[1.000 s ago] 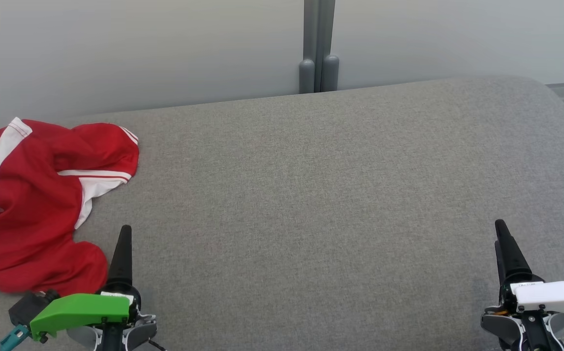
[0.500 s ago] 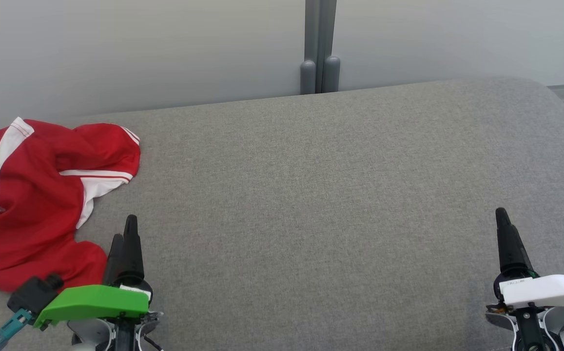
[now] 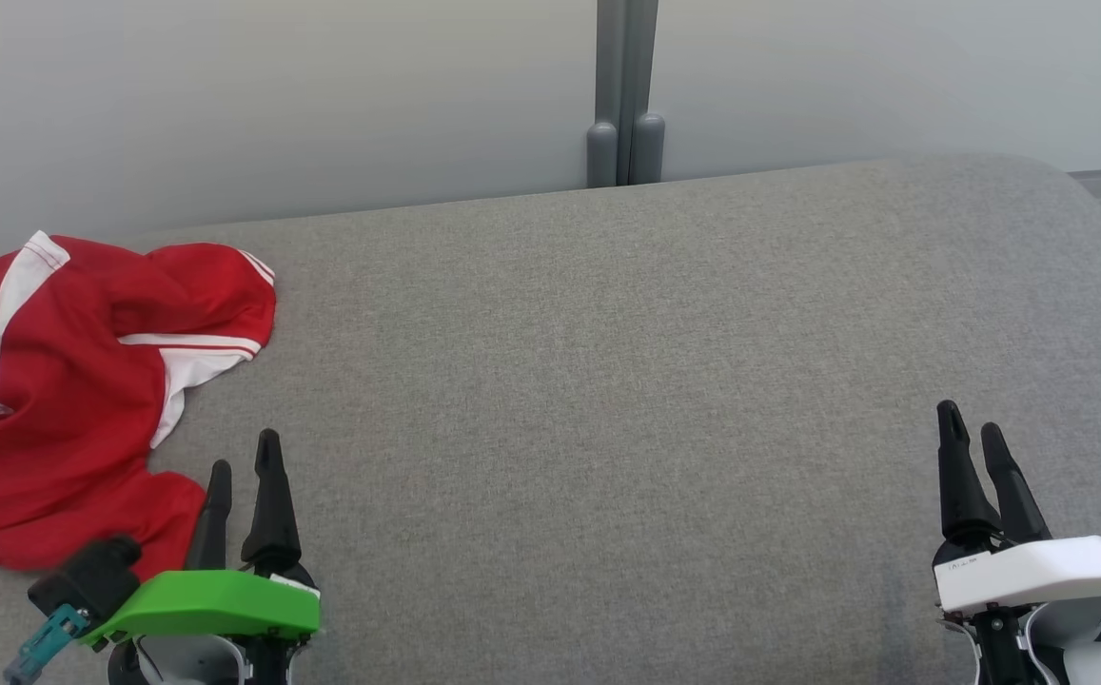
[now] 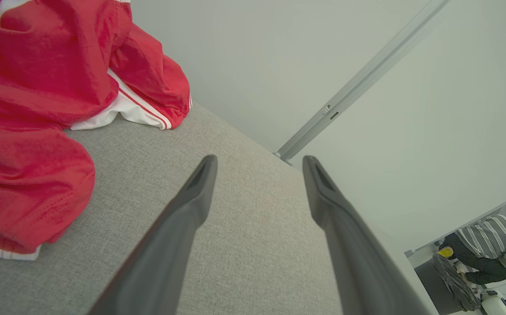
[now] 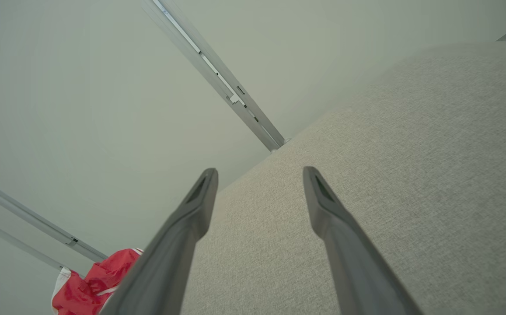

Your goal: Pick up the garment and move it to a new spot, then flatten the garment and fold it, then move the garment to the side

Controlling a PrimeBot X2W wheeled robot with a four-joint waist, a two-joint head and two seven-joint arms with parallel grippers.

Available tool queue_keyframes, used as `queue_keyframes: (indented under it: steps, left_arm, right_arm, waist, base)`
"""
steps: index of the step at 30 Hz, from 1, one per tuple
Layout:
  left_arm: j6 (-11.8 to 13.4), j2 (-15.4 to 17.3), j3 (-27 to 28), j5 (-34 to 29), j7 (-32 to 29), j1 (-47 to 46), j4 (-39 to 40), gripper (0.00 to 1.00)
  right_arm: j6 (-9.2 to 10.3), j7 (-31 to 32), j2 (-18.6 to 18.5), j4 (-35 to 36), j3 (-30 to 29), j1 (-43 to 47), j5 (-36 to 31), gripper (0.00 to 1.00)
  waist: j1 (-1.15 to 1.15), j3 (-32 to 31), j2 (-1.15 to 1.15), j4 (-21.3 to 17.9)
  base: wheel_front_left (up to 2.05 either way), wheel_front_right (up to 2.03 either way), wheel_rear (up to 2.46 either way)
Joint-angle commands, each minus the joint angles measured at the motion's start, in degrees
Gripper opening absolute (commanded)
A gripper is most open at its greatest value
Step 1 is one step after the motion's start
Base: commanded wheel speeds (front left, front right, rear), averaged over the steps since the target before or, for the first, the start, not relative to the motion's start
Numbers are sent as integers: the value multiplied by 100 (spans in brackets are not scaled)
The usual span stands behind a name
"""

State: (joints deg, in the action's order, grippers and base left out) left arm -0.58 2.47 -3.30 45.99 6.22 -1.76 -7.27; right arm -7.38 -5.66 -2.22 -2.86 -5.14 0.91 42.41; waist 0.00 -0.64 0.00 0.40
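Red-and-white fabric garment (image 3: 65, 400): crumpled in a heap at the far left of the grey woven upholstered surface (image 3: 607, 381), its left side cut off by the head view's edge (a white-striped hem points toward the middle of the surface). Neither gripper holds it.
Garment, left wrist view (image 4: 29, 78): fills the upper left, with a rounded red lobe lying nearest the fingers and a white panel edged in thin red lines behind it.
Garment, right wrist view (image 5: 91, 280): a small red patch at the bottom left, far along the surface.
Left gripper (image 3: 244, 451): low at the left of the head view, its two long dark fingers spread apart with nothing between them. It sits just beside the garment's near lobe, on that lobe's right; the left wrist view (image 4: 259, 159) shows bare grey weave between cloth and finger.
Right gripper (image 3: 969, 419): low at the right, fingers likewise parted and empty (image 5: 259, 170), over bare upholstery and well apart from the garment.
Wrist shells: bright green plastic cover (image 3: 207, 604) on the left arm, white plastic cover (image 3: 1035, 571) on the right.
Backdrop: pale wall panels (image 3: 322, 95) joined by a grey vertical post (image 3: 624, 86) that meets the surface's far edge.
Person (image 4: 493, 240): in a striped top, bent over, far off in the left wrist view's lower right corner.
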Motion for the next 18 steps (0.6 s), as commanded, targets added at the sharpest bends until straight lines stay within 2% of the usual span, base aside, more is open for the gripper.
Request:
queue_keyframes:
  steps: [1, 18]
  left_arm:
    - [26, 33, 15, -197, 58, 5, 109, 100]
    - [124, 41, -12, -1515, 318, 290, 178, 100]
  right_arm:
    - [-13, -63, -38, 107, 25, 10, -195, 100]
    - [-14, -334, -50, 103, 291, 45, -1533, 100]
  waist:
    - [0, -4, 0, 1]
    - [0, -49, 0, 10]
  base:
    - [0, 0, 0]
    - [0, 0, 0]
